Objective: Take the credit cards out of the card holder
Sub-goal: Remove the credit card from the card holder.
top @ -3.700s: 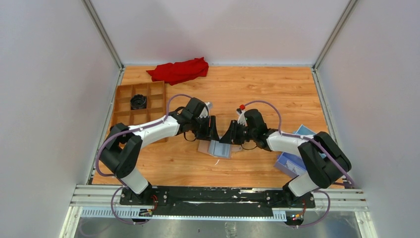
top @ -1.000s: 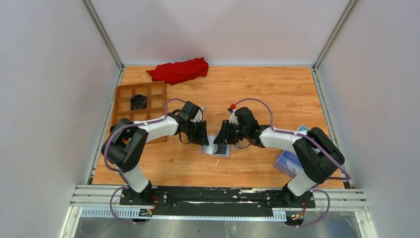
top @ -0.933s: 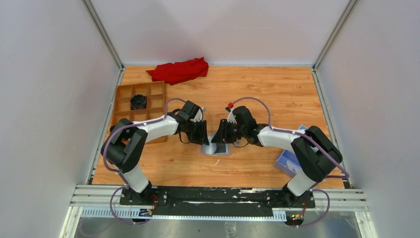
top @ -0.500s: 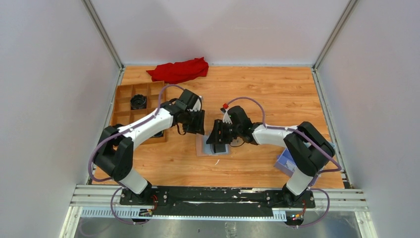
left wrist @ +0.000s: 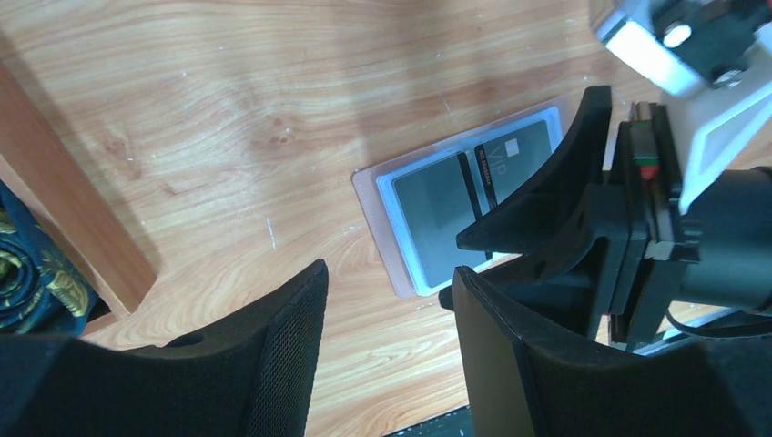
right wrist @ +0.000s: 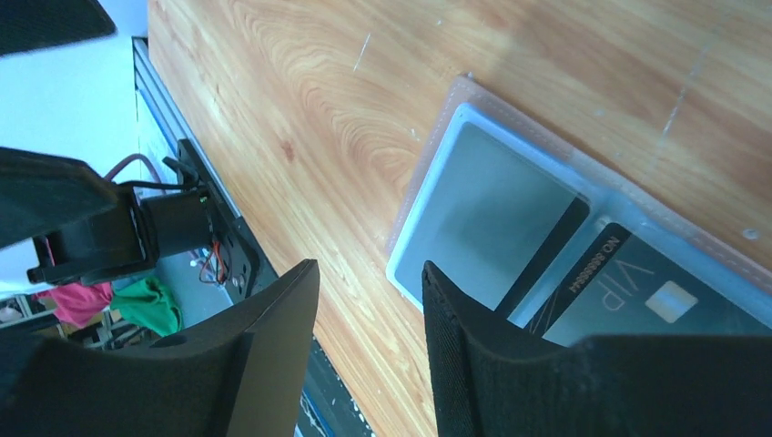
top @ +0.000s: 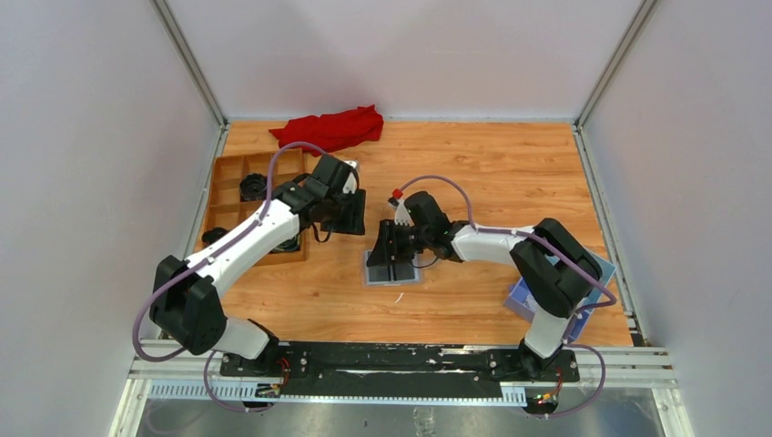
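Jaws of both grippers stand moderately apart with bare wood showing between the fingers, and neither holds anything. The card holder (top: 401,275) lies opened flat on the wooden worktop (top: 510,182), about midway between the left and right edges and nearer the near edge than the far one. Its pale grey-blue inside faces up, with a thin tan-pink border around it. The credit cards (left wrist: 437,202) are in its pockets: a grey card (right wrist: 487,214) in one half and a dark card (right wrist: 628,291) printed VIP in the other. A black strip shows between them, and I cannot tell whether it is a third card.

The right gripper (right wrist: 369,266) hangs over the far part of the card holder, its fingers pointing at the open pockets; the tips do not touch the holder. The left gripper (left wrist: 390,273) is off to the holder's far left, apart from it, between it and a brown compartment tray (top: 232,196) that sits along the left edge. The tray holds a small black object (top: 254,187) in one far compartment. A red cloth (top: 330,128) is bunched at the far edge, left of centre. A blue box (top: 528,296) lies by the near right corner, partly under the right arm
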Tool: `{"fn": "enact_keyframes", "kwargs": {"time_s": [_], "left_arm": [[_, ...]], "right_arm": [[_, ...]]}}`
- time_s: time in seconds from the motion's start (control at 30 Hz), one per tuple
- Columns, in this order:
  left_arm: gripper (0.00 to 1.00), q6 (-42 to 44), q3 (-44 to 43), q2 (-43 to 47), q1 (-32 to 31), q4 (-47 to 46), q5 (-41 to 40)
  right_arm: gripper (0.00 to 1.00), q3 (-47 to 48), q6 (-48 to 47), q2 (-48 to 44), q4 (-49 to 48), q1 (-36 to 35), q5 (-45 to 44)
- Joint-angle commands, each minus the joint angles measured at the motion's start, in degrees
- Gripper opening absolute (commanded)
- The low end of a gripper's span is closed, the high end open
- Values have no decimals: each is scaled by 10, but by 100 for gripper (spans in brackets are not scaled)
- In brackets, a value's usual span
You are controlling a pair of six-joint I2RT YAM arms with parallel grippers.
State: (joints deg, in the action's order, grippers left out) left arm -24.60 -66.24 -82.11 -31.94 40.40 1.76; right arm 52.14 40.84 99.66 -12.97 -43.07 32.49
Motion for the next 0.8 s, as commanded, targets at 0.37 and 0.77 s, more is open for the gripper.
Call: {"fn": "enact_keyframes", "kwargs": {"time_s": [0.37,0.77], "left_arm": [[66,-21,57,41,3,-84,109],[73,-90,183,26,3,-254,174]], "right_arm": [[55,-83,-29,-104,35,24,-65],[46,-89,-13,-69,15,34,-44]]}}
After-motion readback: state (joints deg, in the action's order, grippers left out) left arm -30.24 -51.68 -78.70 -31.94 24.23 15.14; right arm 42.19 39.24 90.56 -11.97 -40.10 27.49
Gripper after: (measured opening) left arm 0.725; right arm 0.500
